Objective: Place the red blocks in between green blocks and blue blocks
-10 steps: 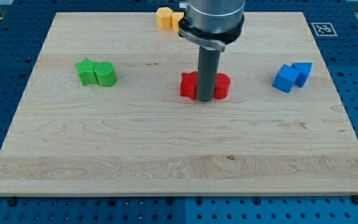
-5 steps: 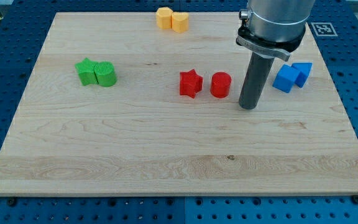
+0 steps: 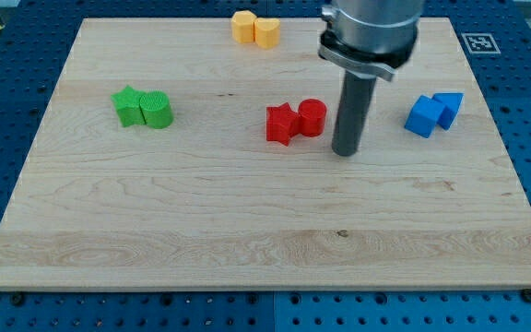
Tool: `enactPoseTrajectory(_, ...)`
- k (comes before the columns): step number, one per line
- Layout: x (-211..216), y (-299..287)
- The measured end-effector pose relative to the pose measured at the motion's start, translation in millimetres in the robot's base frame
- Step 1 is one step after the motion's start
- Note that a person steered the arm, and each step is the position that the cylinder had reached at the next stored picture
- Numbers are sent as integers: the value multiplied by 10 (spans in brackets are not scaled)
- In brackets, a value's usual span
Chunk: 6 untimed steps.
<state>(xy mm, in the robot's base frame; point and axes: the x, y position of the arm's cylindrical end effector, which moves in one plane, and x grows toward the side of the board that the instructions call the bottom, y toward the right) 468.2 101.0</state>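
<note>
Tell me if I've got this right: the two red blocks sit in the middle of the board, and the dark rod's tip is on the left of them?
Not quite. In the camera view, my tip is on the view's right of the red cylinder and red star, not the left. The two red blocks do sit near the middle of the board.

The top of the arm [image 3: 369, 32] is cut off by the view's top edge. The shapes of the two yellow blocks [image 3: 254, 29] can be made out.
</note>
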Motion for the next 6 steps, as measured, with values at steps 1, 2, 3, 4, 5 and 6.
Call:
enactPoseTrajectory(1, 54, -115)
enactPoseTrajectory(2, -33, -507)
enactPoseTrajectory(3, -178, -760)
enactPoseTrajectory(4, -308, -777)
enactPoseTrajectory(5, -84, -546)
enactPoseTrajectory(6, 371, 189)
